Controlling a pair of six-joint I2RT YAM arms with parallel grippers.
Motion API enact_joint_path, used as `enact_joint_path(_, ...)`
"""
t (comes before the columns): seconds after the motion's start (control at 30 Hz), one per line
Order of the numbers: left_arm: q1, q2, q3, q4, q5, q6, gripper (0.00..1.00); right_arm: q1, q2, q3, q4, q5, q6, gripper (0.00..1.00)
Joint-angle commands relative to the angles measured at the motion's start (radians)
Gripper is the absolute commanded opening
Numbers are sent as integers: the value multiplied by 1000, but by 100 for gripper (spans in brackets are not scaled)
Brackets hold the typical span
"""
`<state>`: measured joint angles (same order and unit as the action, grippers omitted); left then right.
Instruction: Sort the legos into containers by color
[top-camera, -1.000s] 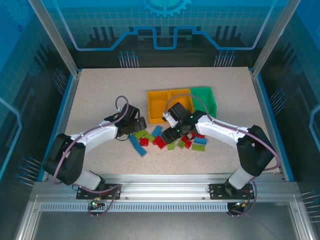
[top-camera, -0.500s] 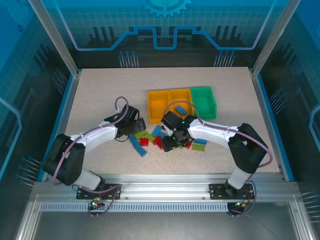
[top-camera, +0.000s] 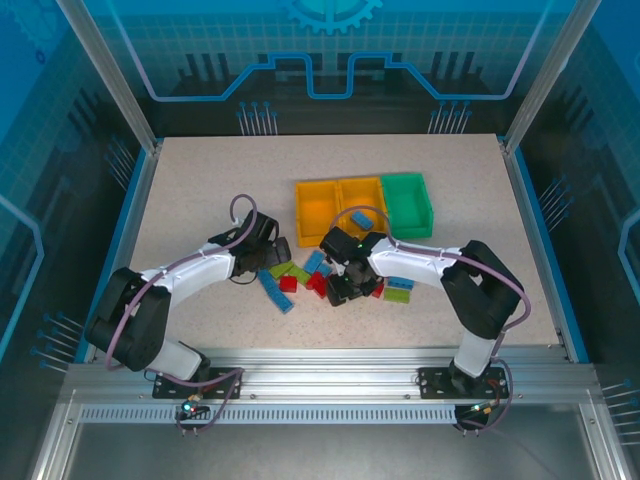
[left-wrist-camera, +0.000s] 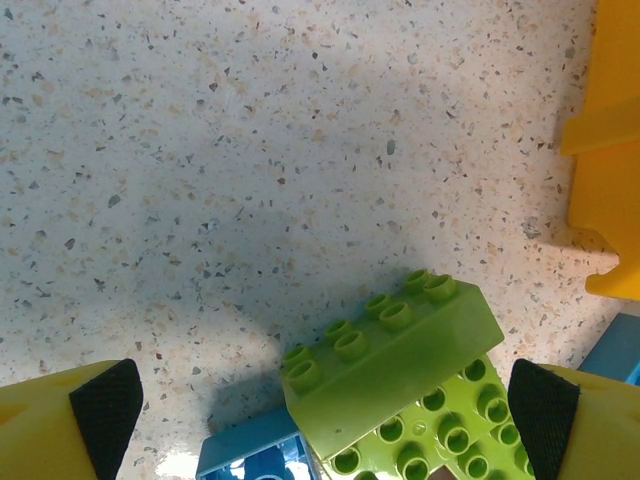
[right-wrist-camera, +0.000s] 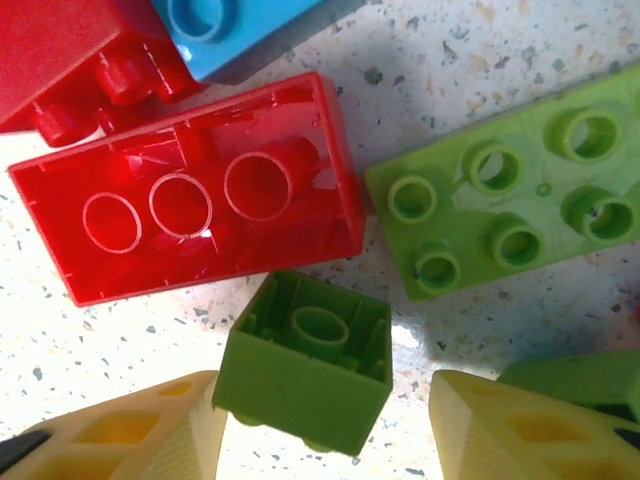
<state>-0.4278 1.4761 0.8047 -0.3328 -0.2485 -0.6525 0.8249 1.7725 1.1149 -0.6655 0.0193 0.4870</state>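
Legos lie heaped near the bins, and the right gripper, partly open and holding nothing, straddles a small upturned green brick that could twist against the red brick beside it.

The top camera sits high behind the arm bases, looking down and forward over the whole desk. The left wrist camera hangs close above the desk, facing down past the left end effector at a lime brick. The right wrist camera looks down from closer still, past the right end effector, at a red brick. All three share the brick pile.
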Motion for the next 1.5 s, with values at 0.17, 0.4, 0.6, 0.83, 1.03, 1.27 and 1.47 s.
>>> enact_joint_path(0.17,-7,-7,-10,-14,-15,12,99,17,14,49,-20,12,20,48)
enact_joint_path(0.4,-7,-5,-13,-15,-17,8,99,29,26,63,-42,23,18,38)
enact_joint_path(0.6,-8,-12,-14,-18,-21,10,99,29,-11,65,-60,36,18,33)
enact_joint_path(0.83,-8,-10,-13,-15,-18,9,99,-3,-86,138,-79,28,-10,33)
enact_joint_path(1.03,-7,-8,-14,-14,-12,11,99,-91,-55,237,-5,2,-30,34)
enact_joint_path(1.27,-7,-4,-7,-11,-9,10,99,-167,93,406,33,-10,-44,34)
enact_joint_path(1.47,-8,23,11,-9,4,11,99,-185,247,572,-10,16,-64,34)
